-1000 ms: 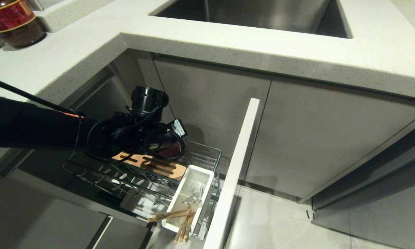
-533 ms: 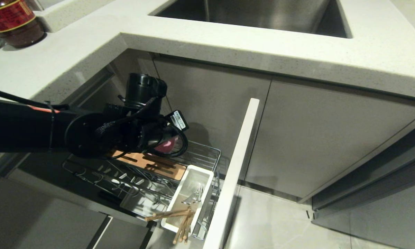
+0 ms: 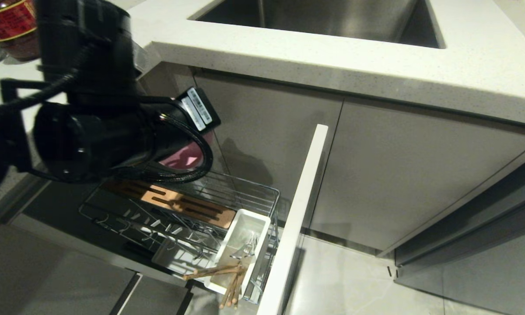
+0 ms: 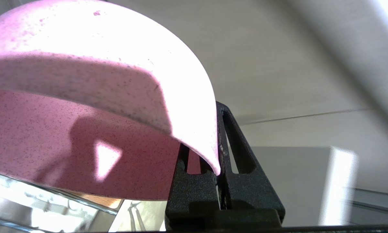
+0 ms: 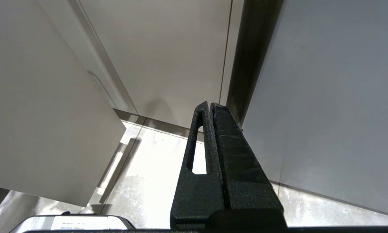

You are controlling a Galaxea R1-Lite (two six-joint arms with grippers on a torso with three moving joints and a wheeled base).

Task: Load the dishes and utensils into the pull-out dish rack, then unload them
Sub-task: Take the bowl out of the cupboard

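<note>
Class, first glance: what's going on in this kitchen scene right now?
The left gripper is shut on the rim of the pink bowl, holding it above the pulled-out dish rack. Chopsticks and a fork sit in the rack's white cup. The right gripper is shut, parked low by the cabinets.

Bright light from above shines white on the pink bowl, and a dark shadow lies across it. The countertop is bright. The dish rack below sits largely in bright light.
</note>
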